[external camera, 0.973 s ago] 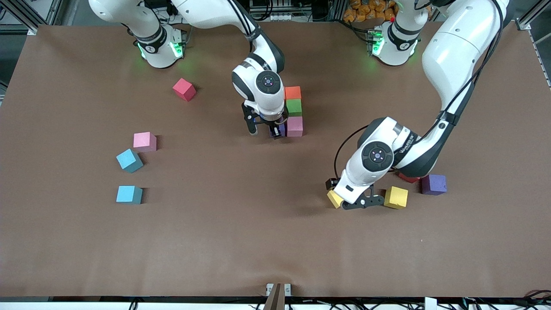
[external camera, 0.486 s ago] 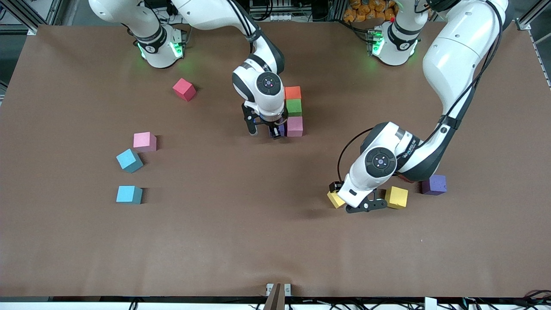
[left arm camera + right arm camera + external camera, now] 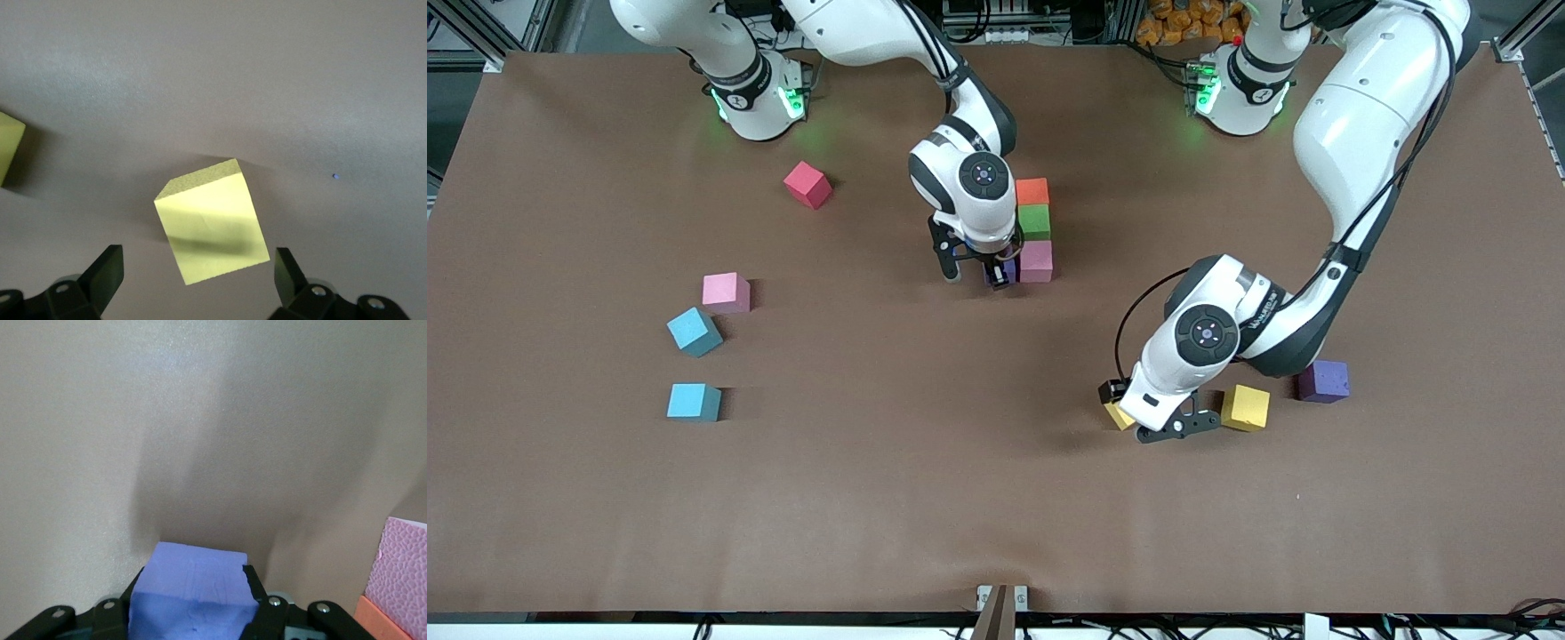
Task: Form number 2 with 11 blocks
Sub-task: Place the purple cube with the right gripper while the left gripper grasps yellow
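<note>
An orange block [image 3: 1032, 191], a green block [image 3: 1034, 221] and a pink block [image 3: 1036, 260] lie in a touching row mid-table. My right gripper [image 3: 996, 272] [image 3: 195, 587] is shut on a purple block [image 3: 1007, 269] [image 3: 193, 570], held low beside the pink block [image 3: 403, 560] on the side toward the right arm's end. My left gripper [image 3: 1152, 425] [image 3: 197, 280] hangs open over a yellow block [image 3: 1117, 414] [image 3: 210, 227], which lies skewed between its fingers [image 3: 107, 270] without touching them. A second yellow block [image 3: 1245, 407] [image 3: 8, 150] sits close by.
Loose blocks toward the right arm's end: a red one [image 3: 807, 184], a pink one [image 3: 726, 292] and two light blue ones [image 3: 694, 332] [image 3: 693, 402]. Another purple block [image 3: 1322, 380] lies beside the left arm's forearm. Bare brown table [image 3: 925, 498] spreads nearer the front camera.
My left gripper has shifted slightly over the skewed yellow block and covers more of it. A red block under the left arm is now hidden. The right gripper has stayed put.
</note>
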Robot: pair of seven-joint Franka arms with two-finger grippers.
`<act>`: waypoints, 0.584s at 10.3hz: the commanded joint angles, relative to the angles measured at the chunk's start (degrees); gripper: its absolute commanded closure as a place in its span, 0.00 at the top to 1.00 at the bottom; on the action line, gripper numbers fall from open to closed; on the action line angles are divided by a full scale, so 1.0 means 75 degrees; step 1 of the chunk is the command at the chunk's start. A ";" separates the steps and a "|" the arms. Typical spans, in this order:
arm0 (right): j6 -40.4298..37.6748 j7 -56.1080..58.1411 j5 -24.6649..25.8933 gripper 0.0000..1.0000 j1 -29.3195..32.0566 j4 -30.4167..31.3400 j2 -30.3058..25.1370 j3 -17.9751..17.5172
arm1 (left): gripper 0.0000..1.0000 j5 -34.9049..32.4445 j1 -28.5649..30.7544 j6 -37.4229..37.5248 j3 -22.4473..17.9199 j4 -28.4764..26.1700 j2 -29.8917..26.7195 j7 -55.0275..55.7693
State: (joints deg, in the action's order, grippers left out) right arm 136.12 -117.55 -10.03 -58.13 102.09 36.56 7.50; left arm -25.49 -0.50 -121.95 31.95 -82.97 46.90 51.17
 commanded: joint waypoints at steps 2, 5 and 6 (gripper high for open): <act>0.0039 -0.0100 -0.0092 0.00 -0.0042 -0.0194 0.0129 0.0019 | 1.00 0.0140 -0.0109 -0.0017 -0.0147 0.0212 0.0087 0.0208; 0.0015 -0.0100 -0.0069 1.00 -0.0065 -0.0194 0.0141 0.0019 | 1.00 0.0152 -0.0109 -0.0168 -0.0159 0.0212 0.0087 0.0326; 0.0015 -0.0100 -0.0045 1.00 -0.0066 -0.0194 0.0141 0.0019 | 1.00 0.0152 -0.0109 -0.0181 -0.0147 0.0212 0.0087 0.0326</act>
State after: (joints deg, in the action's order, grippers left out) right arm 136.38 -117.56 -10.03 -58.14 101.85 36.72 7.43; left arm -25.48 -0.59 -122.84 31.40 -82.56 47.09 53.02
